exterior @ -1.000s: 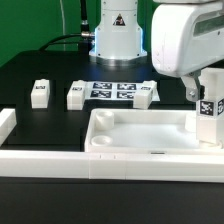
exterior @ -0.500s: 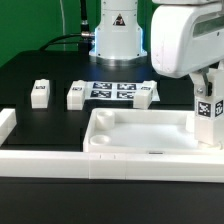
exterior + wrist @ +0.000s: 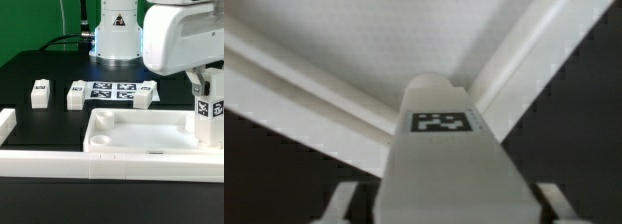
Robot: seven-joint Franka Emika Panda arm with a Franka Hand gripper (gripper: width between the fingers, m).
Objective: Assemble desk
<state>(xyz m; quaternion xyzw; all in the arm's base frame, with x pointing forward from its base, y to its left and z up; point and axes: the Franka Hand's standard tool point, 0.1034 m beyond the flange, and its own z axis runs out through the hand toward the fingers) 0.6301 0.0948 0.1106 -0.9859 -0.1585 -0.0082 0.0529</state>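
The white desk tabletop [image 3: 120,135] lies at the front of the exterior view, rim up. My gripper [image 3: 209,92] is over its corner at the exterior view's right, shut on an upright white square leg [image 3: 208,118] whose lower end meets that corner. In the wrist view the held leg [image 3: 441,165] fills the middle with its tag facing me, a finger [image 3: 345,202] on each side and the tabletop's rim [image 3: 295,95] beyond. Three loose legs lie on the black table: one [image 3: 40,93], another [image 3: 76,96] and a third [image 3: 147,95].
The marker board [image 3: 113,90] lies between two of the loose legs. A long low white border rail [image 3: 60,160] runs along the front, with a short upright piece [image 3: 7,122] at the exterior view's left. The robot's base [image 3: 117,40] stands behind.
My wrist housing has turned a little over the leg. The leg stays upright at the same corner, its tag barely moved.
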